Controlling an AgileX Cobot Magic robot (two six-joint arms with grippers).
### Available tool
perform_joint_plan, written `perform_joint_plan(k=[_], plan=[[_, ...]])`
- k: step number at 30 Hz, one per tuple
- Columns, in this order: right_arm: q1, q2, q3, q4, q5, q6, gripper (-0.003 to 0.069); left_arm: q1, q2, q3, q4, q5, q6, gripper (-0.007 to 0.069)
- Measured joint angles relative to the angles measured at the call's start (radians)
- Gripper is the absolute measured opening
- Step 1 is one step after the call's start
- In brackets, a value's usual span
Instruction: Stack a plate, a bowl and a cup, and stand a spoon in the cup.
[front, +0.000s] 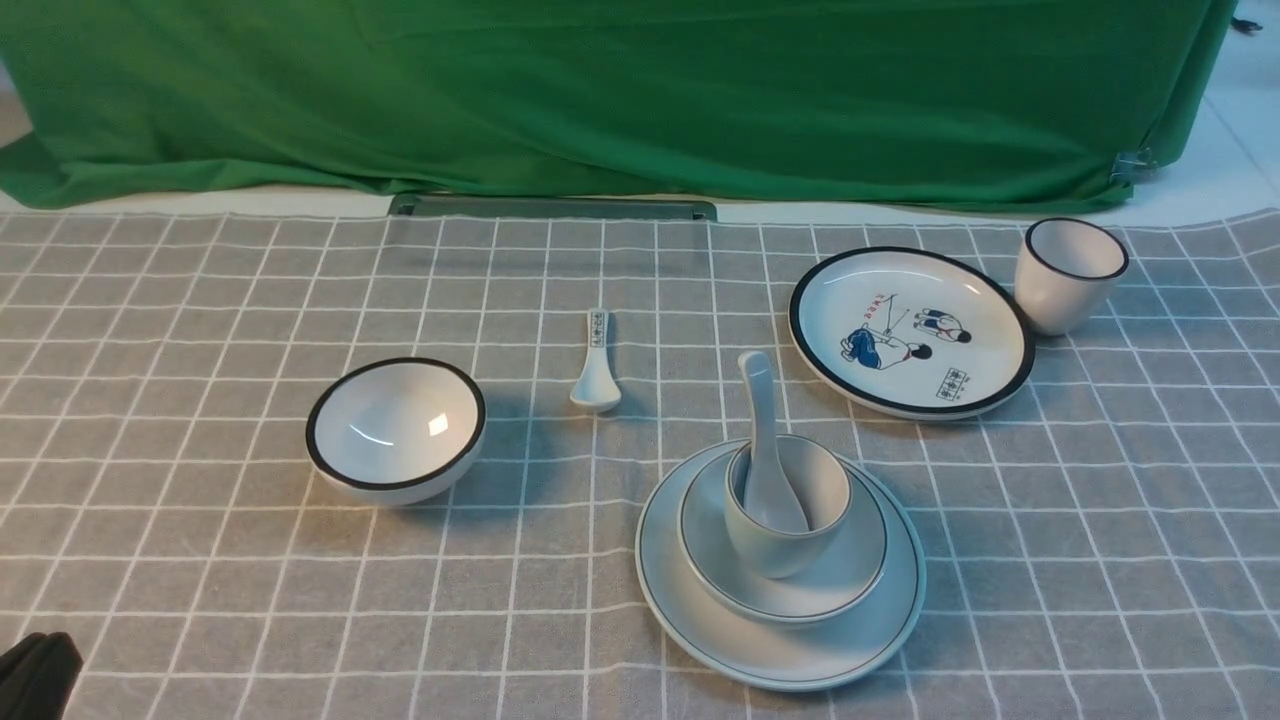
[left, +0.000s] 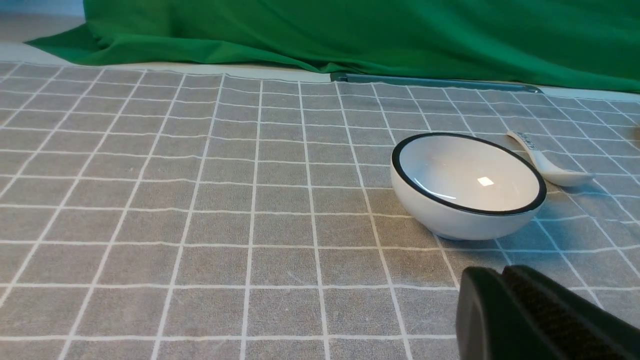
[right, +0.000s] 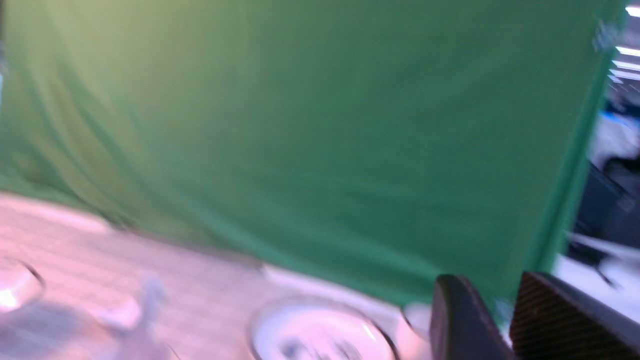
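In the front view the pale plate (front: 790, 655) lies near the table's front, right of centre. The shallow bowl (front: 855, 570) rests on it and the handleless cup (front: 785, 550) sits in the bowl. The plain white spoon (front: 766, 445) stands in the cup, handle leaning up and back. My left gripper (left: 502, 272) is shut and empty, well above the cloth, at the front left corner, away from the black-rimmed bowl. A dark piece of the left arm (front: 35, 675) shows at the bottom left corner. My right gripper (right: 492, 287) is open, with nothing between its fingers, in a blurred view facing the green cloth.
A black-rimmed white bowl (front: 396, 430) stands at the left, and a small marked spoon (front: 597, 362) lies behind the stack. The cartoon plate (front: 910, 330) and black-rimmed cup (front: 1070, 273) sit at the back right. Green cloth (front: 600, 90) hangs along the far edge.
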Motion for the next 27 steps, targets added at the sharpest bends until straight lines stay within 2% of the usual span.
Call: perform_joint_plan(k=[9,11,27], plan=[[-0.198,0.0,0.273,0.0,0.006,-0.016,0.0227,0.0,0.0,0.0,0.0,0.0,0.003,0.0013],[-0.235,-0.015,0.345,-0.002,0.069,0.0,0.0232,0.0,0.0,0.0,0.001,0.001,0.003,0.0013],[-0.244,-0.019,0.35,-0.016,0.101,0.021,0.0238,0.0,0.0,0.0,0.001,0.001,0.003,0.0013]])
